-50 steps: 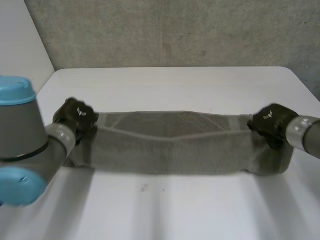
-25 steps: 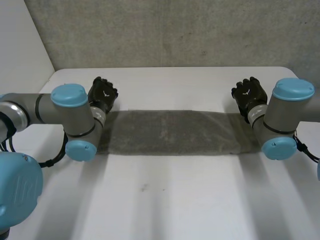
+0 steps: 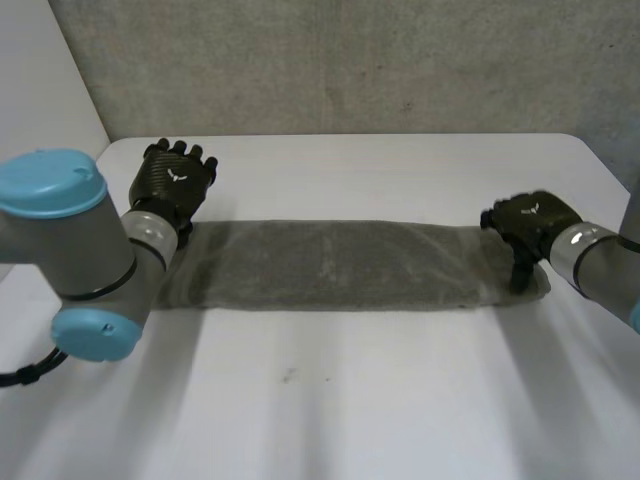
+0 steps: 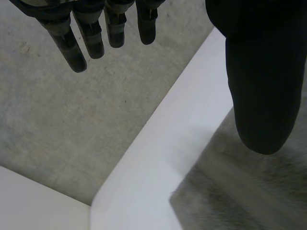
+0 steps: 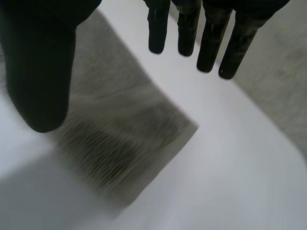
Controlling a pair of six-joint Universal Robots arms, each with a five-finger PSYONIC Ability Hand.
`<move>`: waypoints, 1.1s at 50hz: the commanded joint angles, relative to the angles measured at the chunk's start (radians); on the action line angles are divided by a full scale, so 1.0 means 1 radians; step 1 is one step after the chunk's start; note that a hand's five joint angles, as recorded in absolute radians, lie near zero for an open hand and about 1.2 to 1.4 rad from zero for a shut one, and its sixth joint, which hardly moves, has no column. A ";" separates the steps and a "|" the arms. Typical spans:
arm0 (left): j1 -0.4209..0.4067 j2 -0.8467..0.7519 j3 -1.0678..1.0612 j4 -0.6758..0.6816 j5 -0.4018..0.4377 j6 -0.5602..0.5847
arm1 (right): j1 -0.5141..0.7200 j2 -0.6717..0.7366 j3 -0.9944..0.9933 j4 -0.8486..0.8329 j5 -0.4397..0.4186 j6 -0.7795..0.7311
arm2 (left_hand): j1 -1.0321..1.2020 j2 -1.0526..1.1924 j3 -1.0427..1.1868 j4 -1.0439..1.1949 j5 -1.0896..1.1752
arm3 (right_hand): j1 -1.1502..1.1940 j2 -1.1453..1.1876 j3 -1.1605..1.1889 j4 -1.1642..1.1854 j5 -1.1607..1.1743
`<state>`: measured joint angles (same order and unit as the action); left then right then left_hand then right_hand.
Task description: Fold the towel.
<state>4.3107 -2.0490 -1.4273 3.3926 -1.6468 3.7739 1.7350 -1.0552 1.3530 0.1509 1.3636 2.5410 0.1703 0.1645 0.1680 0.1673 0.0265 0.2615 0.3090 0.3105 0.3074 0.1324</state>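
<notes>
White table (image 3: 350,400), 1 towel (image 3: 340,265), 2 robot hands (image 3: 175,180) (image 3: 527,220)

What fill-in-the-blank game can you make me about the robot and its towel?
The grey towel lies on a ____ table. The left hand is by the towel's ____ end. The right hand holds ____; its fingers are open. Both hands are coloured ____.
Missing words: white, left, nothing, black.
</notes>
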 commanded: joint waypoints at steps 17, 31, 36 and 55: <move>0.001 0.064 -0.139 0.001 0.002 -0.100 | -0.155 0.113 0.049 -0.120 0.002 -0.004 | 0.004 0.010 0.007 0.007 -0.027 | 1.135 1.087 1.086 1.089 1.089; 0.001 0.099 -0.159 0.002 0.004 -0.102 | -0.281 -0.022 0.038 -0.220 0.183 -0.274 | 0.004 0.010 0.007 0.007 -0.027 | 1.135 1.087 1.086 1.089 1.089; 0.000 0.101 -0.159 0.002 0.002 -0.102 | -0.115 -0.094 0.035 -0.280 0.147 -0.154 | 0.004 0.010 0.007 0.007 -0.027 | 1.135 1.087 1.086 1.089 1.089; -0.002 0.110 -0.177 0.001 0.002 -0.105 | 0.534 0.132 0.034 -0.459 -0.123 -0.426 | 0.004 0.010 0.007 0.007 -0.027 | 1.135 1.087 1.086 1.089 1.089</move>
<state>4.3081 -1.9389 -1.5989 3.3942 -1.6445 3.6692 2.1801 -1.0198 1.3803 -0.3081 1.2469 2.2400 0.1703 0.1638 0.1679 0.1663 0.0264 0.9421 1.1726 1.1878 1.1890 0.9804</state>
